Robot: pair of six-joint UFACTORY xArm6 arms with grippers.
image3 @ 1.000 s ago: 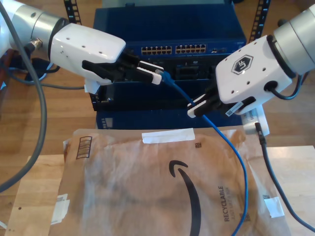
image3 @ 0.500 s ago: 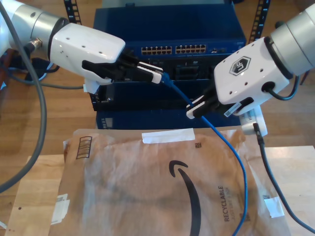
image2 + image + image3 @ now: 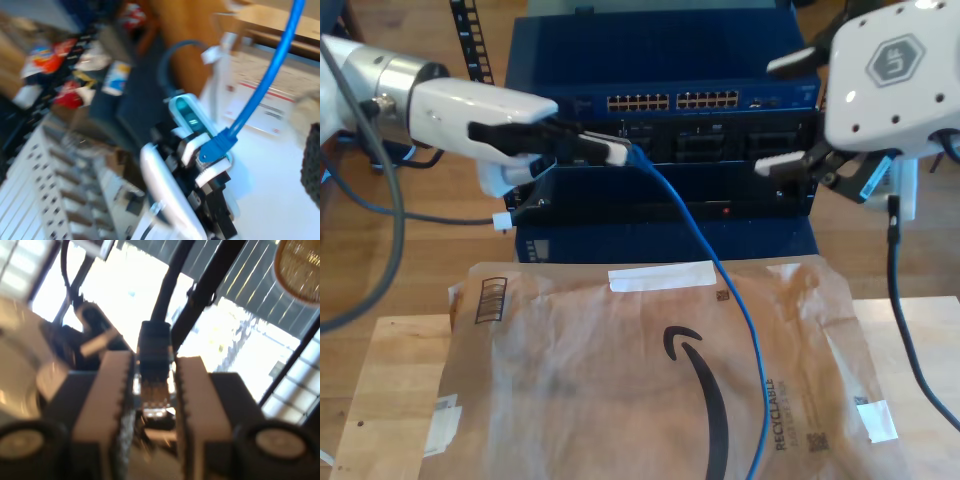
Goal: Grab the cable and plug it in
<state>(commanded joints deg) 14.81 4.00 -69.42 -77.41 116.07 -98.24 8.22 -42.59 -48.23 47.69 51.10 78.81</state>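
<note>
The blue cable (image 3: 720, 270) hangs from my first gripper (image 3: 620, 151), at the exterior view's left in front of the switch. It trails down over the paper mailer to the picture's lower edge. In the first wrist view my first gripper (image 3: 154, 360) is shut on the cable's plug (image 3: 153, 392), and the cable (image 3: 167, 285) looks dark against bright windows. The second wrist view shows the blue cable (image 3: 265, 85) and its plug (image 3: 215, 147) pinched in the first gripper's white fingers (image 3: 212, 170). My second gripper (image 3: 788, 115) stands open at the exterior view's upper right, apart from the cable.
A blue network switch (image 3: 670, 100) with rows of ports sits in a rack behind the grippers. A brown paper mailer (image 3: 620, 380) covers most of the wooden table (image 3: 390, 400). A black robot cable (image 3: 905, 330) hangs at the exterior view's right.
My second gripper has let go of the cable, opened, and moved up and to the exterior view's right. The cable now hangs straight from my first gripper, which shifted slightly left.
</note>
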